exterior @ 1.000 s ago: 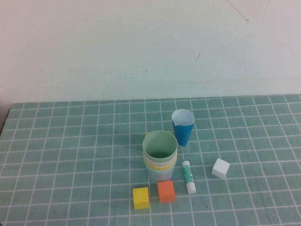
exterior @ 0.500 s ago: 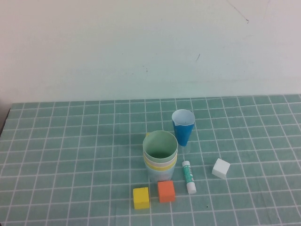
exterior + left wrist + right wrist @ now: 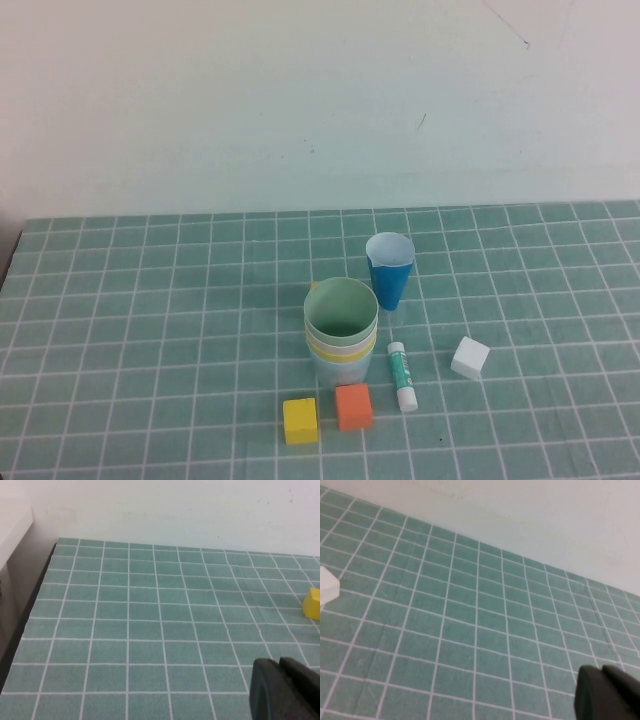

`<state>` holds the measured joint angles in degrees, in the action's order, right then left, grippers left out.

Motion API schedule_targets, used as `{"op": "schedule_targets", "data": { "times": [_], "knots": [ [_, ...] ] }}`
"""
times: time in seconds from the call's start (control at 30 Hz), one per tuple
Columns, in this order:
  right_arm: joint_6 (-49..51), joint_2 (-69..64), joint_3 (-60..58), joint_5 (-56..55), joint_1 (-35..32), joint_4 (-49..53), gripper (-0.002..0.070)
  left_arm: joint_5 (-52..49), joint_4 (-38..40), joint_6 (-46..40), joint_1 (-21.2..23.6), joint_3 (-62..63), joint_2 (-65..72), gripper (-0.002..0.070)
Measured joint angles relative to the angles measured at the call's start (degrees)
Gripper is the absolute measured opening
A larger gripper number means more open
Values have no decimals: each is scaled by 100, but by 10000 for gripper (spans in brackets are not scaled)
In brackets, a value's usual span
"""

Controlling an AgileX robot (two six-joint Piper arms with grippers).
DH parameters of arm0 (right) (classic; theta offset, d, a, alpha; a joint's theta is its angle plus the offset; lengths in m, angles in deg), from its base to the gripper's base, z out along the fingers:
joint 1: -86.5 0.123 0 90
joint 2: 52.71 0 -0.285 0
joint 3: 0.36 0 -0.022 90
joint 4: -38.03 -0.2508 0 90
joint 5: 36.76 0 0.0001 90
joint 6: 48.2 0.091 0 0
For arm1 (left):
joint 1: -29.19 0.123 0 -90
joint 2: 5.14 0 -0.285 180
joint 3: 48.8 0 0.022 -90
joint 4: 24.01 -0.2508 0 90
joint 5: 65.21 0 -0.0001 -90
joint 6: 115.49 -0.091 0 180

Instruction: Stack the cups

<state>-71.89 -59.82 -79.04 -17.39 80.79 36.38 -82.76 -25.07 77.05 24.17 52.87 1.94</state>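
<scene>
Standing nested near the middle of the green tiled surface (image 3: 120, 300) is a stack of plastic tumblers (image 3: 340, 330), pale green on top with yellow and pink rims showing below, while the blue plastic tumbler (image 3: 389, 268) waits alone, upright, just beyond it. Judging by this, one cup remains to be added. Both arms are parked off to the sides: the left gripper (image 3: 287, 690) and right gripper (image 3: 610, 695) are closed and empty. Next, one must open and reach the blue tumbler
</scene>
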Motion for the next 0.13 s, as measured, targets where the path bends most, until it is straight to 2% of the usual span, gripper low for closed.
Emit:
{"op": "schedule_targets", "data": {
  "times": [0.13],
  "knots": [
    [0,0,0,0,0,0,-1,0,0,0,0,0,0,-1]
  ]
}}
